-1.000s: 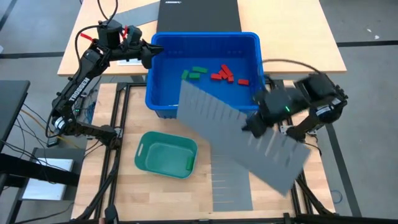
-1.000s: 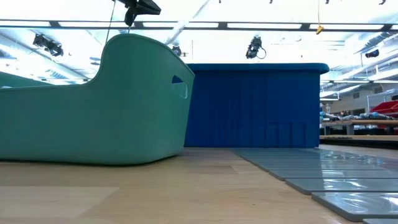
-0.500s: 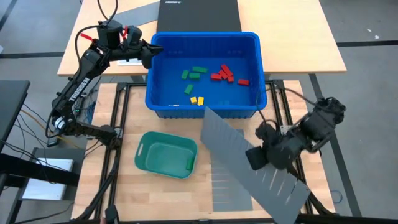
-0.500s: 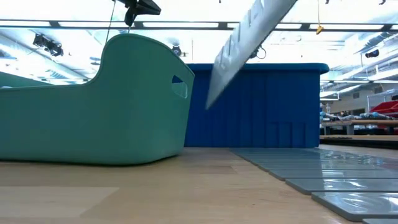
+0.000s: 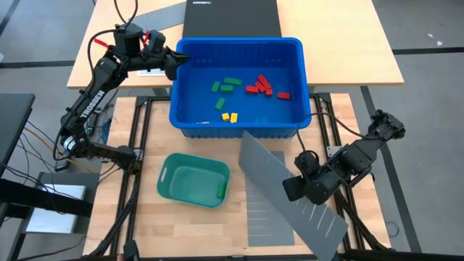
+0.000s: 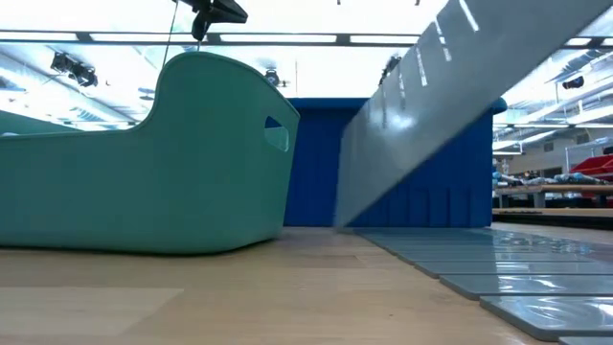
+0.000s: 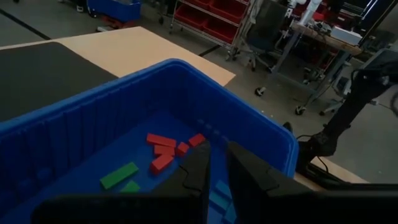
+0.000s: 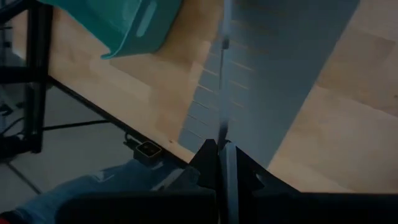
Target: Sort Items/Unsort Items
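A: High view first. Where are your blocks?

B: Mostly in the blue bin [image 5: 190, 116]: green blocks [image 5: 227, 85], red blocks [image 5: 259, 85], yellow blocks [image 5: 230, 116] loose on its floor. Your right end effector [image 5: 291, 187] is near the front of the desk [image 5: 217, 221], pinching a grey slotted divider sheet [image 5: 279, 185]. The sheet's long axis runs diagonal, from the bin's front wall out toward the desk's front-right corner. The left end effector [image 5: 170, 64] hangs at the bin's left rear corner, much nearer the blocks, which lie to its right.

A: Low view?

B: The sheet [image 6: 431, 115] is tilted, low corner near the desk, in front of the bin, beside the teal tray [image 6: 144, 163].

A: Left wrist?

B: Fingers [image 7: 199, 174] only narrowly parted, nothing between; red blocks [image 7: 165, 149] straight ahead, below.

A: Right wrist?

B: Pressed tight on the sheet's [image 8: 292, 68] edge, another divider sheet [image 8: 208, 102] flat on the desk below. I'd guess you set the sheet down next.
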`<action>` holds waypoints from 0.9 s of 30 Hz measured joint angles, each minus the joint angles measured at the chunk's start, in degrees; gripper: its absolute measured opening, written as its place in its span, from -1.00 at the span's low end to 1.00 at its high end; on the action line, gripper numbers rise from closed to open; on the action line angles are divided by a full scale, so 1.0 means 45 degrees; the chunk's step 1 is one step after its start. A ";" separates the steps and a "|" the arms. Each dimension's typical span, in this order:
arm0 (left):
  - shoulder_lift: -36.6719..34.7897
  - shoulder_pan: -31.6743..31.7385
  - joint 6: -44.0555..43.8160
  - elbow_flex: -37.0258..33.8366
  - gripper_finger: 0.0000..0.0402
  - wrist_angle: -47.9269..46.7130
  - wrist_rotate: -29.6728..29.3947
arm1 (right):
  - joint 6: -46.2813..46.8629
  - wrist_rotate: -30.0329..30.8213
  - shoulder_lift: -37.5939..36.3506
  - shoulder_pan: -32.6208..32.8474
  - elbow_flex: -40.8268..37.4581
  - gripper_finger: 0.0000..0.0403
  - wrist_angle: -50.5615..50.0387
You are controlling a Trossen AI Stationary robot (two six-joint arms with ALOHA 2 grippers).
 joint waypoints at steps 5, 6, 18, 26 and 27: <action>0.0000 0.0000 -0.0005 0.0000 -0.71 -0.0025 0.0000 | 0.0163 -0.0056 -0.1369 -0.0118 -0.2808 -1.00 0.2308; 0.0000 0.0000 -0.0005 0.0000 -0.71 -0.0020 0.0000 | 0.0202 -0.0115 -0.1621 -0.0169 -0.3416 -1.00 0.2848; 0.0000 0.0000 -0.0078 0.0000 -0.71 -0.0013 -0.0005 | -0.0774 -0.1777 -0.3667 -0.1391 -0.9069 -0.97 0.6642; 0.0000 0.0000 0.0068 -0.0005 -0.71 -0.0013 -0.0015 | -0.1872 -0.3603 -0.3711 -0.2516 -1.0812 -0.77 0.8342; 0.0000 0.0000 0.0068 -0.0005 -0.71 -0.0015 -0.0019 | -0.2141 -0.3718 -0.3711 -0.2667 -1.0803 -0.73 0.8393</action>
